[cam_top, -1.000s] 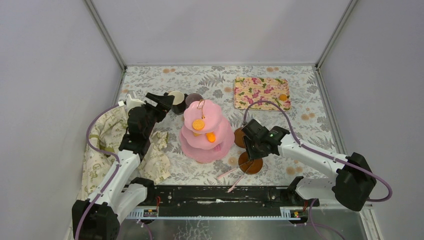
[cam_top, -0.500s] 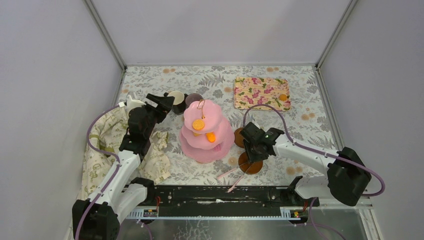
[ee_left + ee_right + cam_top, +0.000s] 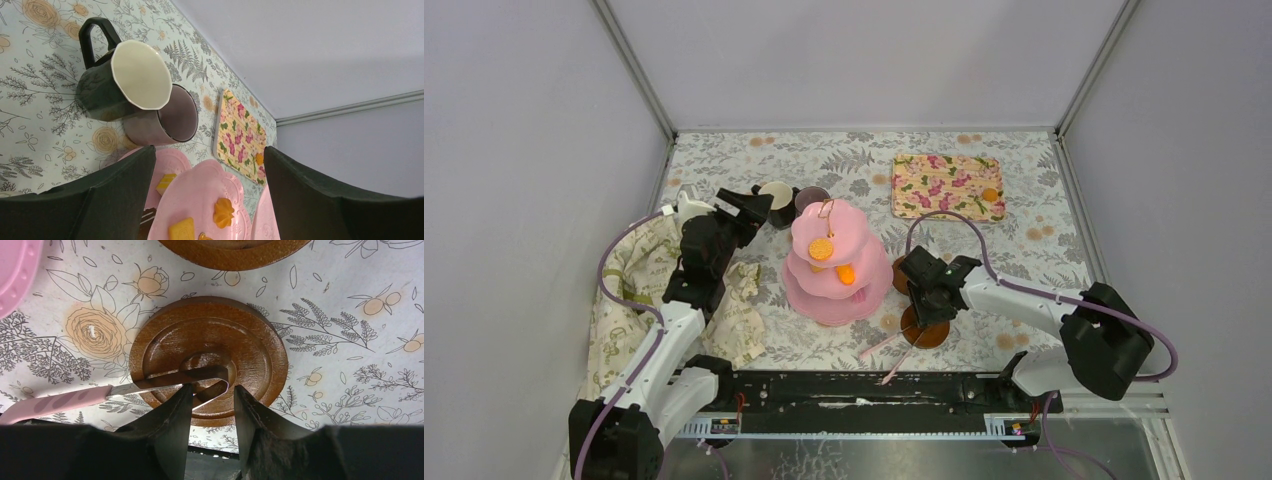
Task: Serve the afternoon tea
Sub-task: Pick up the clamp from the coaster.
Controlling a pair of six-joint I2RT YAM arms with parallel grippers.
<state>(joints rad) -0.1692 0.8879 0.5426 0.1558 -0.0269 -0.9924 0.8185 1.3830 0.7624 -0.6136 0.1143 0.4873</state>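
Right tool (image 3: 212,390): jaws partly apart, bracketing the metal end of pink-handled tongs (image 3: 55,402) that lie across a round brown wooden saucer (image 3: 210,335). Whether the fingers press the tongs cannot be told. A second brown saucer (image 3: 235,247) sits just beyond, apart from the first. Over the past second this tool has sunk a little beside the pink three-tier cake stand (image 3: 824,305) and its arm has drawn in behind it; tongs and saucers have not shifted.

Left tool (image 3: 206,155): jaws spread wide, nothing between them, unmoved. It hangs near two dark mugs standing side by side: one with a cream interior (image 3: 100,95), one darker inside (image 3: 165,125). Both stand on the leaf-printed surface (image 3: 824,345) behind the stand, well apart from the saucers.

Orange sweets (image 3: 821,249) rest on the stand's tiers.

Assessment: the right side appears to be settling onto the tongs or near saucer. Neither mug is yet on a saucer, so serving remains incomplete.
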